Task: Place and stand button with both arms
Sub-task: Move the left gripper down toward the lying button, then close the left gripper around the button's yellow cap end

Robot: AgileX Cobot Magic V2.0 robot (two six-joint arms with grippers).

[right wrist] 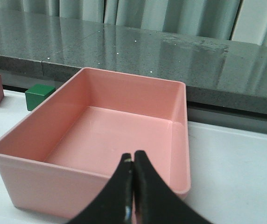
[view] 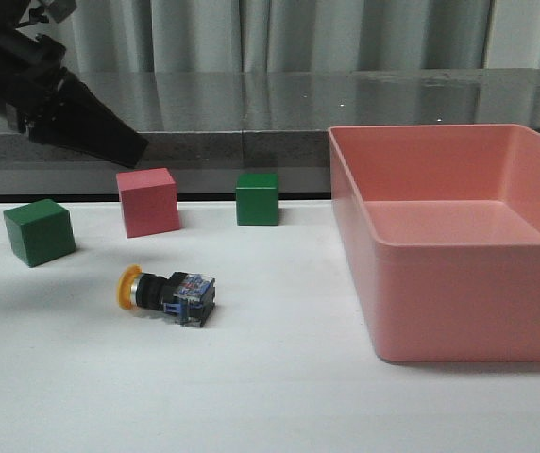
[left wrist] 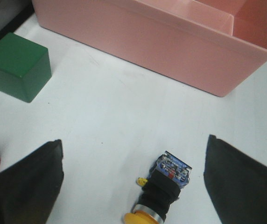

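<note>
The button (view: 166, 292) lies on its side on the white table, yellow cap to the left, blue and clear base to the right. In the left wrist view the button (left wrist: 166, 186) lies between my spread fingers. My left gripper (view: 124, 146) is open and empty, raised above the table at the far left, over the pink cube. In the left wrist view my left gripper (left wrist: 133, 179) shows both black fingers wide apart. My right gripper (right wrist: 133, 161) is shut and empty, held over the near wall of the pink bin; it is out of the front view.
A large pink bin (view: 459, 293) fills the right side, also seen in the right wrist view (right wrist: 54, 182) and the left wrist view (left wrist: 171, 56). A pink cube (view: 147, 201) and two green cubes (view: 39, 231) (view: 257, 198) stand behind the button.
</note>
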